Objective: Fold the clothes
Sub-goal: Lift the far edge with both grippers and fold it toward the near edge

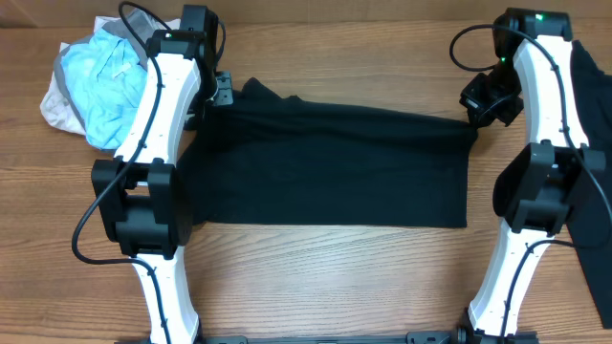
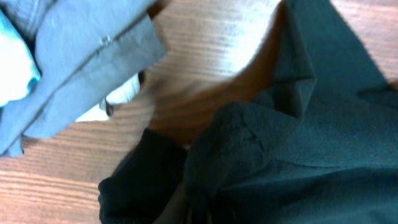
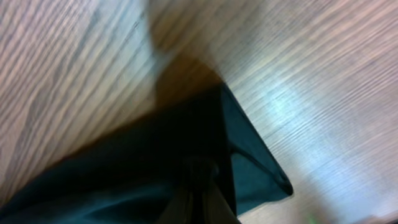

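The clothes (image 1: pixel 335 167), a plain black garment, lie as a wide rectangle across the middle of the table. My left gripper (image 1: pixel 222 93) is at its far left corner, shut on bunched black fabric (image 2: pixel 298 137). The cloth covers most of that gripper (image 2: pixel 199 211) in the left wrist view. At the far right corner my right gripper (image 1: pixel 478 107) is shut on the cloth too. In the right wrist view its fingers (image 3: pixel 202 186) pinch a pointed corner of the fabric (image 3: pixel 124 168) well above the wood.
A light-blue and grey bundle (image 1: pixel 96 81) sits at the far left, close to the left arm, and shows again in the left wrist view (image 2: pixel 81 56). Another black garment (image 1: pixel 593 143) lies along the right edge. The wooden table (image 1: pixel 335 277) shows in front.
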{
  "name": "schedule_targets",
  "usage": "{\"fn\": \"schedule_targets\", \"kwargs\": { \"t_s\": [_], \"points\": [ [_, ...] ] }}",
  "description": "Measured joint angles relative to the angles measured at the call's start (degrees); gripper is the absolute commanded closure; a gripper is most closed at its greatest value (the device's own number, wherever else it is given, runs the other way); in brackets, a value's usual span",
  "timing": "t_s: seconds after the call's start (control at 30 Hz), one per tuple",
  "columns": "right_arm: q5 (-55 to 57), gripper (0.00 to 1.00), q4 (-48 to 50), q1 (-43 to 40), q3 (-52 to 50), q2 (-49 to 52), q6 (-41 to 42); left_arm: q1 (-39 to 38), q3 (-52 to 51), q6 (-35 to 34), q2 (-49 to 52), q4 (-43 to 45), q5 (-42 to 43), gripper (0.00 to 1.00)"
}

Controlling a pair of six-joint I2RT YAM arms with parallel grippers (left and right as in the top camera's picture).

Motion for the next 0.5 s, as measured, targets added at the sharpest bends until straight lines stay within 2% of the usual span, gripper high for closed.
{"fn": "schedule_targets", "kwargs": {
  "t_s": [0.27, 0.5],
  "points": [
    [-1.6, 0.96, 0.1, 0.0, -2.1, -5.8, -0.2, 0.1, -0.1, -0.1, 0.0, -3.5, -1.8, 0.96],
    [-1.9, 0.96, 0.5, 0.0, -11.4, -6.9, -1.9, 2.0, -2.3, -0.1, 0.0, -5.1, -2.7, 0.96]
  ]
}}
